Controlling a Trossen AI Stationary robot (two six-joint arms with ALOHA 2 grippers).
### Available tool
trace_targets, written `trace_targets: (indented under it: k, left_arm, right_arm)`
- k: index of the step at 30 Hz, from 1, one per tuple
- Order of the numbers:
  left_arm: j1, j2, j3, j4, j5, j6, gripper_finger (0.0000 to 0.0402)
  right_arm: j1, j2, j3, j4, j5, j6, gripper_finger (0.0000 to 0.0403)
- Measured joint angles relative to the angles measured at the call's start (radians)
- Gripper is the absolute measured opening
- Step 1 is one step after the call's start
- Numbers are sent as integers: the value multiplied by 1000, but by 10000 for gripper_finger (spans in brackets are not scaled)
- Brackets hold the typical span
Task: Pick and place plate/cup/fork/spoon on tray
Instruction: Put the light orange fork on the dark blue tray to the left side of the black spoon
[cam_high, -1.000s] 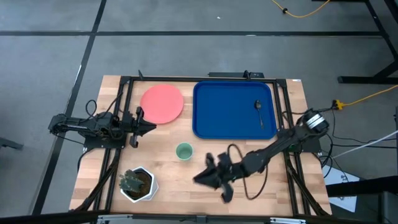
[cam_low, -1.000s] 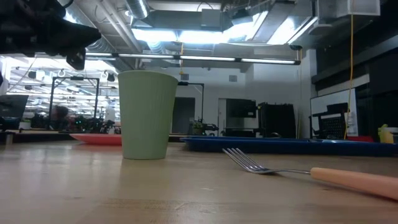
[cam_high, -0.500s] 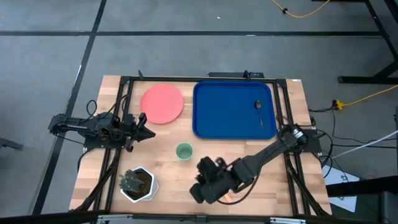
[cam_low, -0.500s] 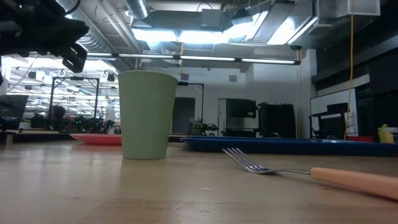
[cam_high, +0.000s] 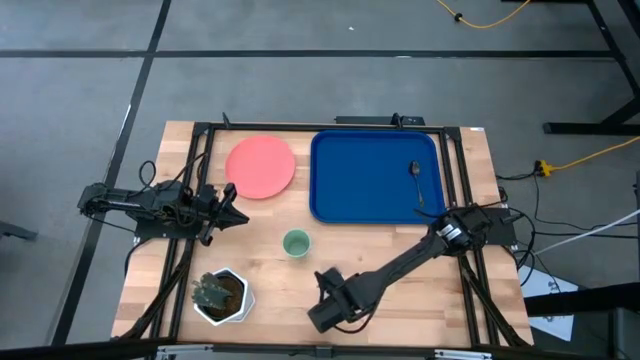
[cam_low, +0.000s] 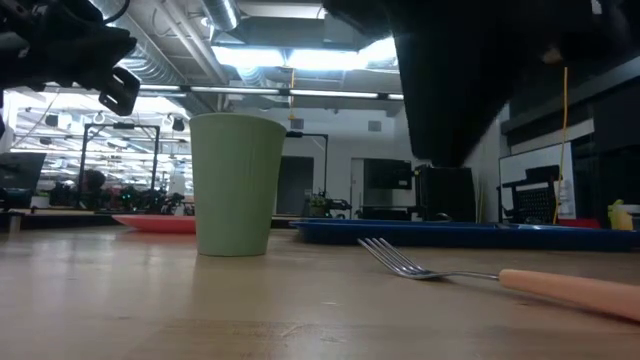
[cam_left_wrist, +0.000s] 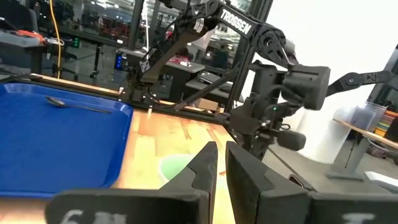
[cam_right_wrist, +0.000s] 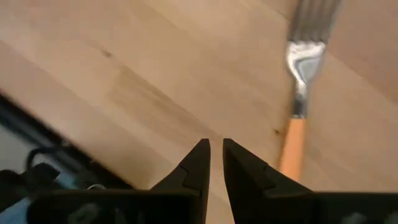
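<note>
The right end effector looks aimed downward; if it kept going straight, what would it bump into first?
Most likely the bare wooden table. The right end effector, fingers nearly together, points at the wood just beside the fork, though depth is hard to judge.

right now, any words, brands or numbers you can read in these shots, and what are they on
"TROSSEN": white letters on the dark link of the right arm, seen in the left wrist view.
Pale marks on the left gripper's own body at the bottom edge of that view are too blurred to read.
No print shows on the tray, plate, cup, fork or spoon.
</note>
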Motion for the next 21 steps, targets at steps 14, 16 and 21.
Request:
trace_targets:
  k: [14,16,21]
  left_arm:
    - [0,0,0,0,2,0,27]
    - [0,0,0,0,2,0,27]
    - [0,0,0,0,2,0,27]
  right_arm:
    - [94,1,0,-142,128,165,49]
    - [108,1,0,-93,172,165,49]
    - [119,1,0,35,193,165,49]
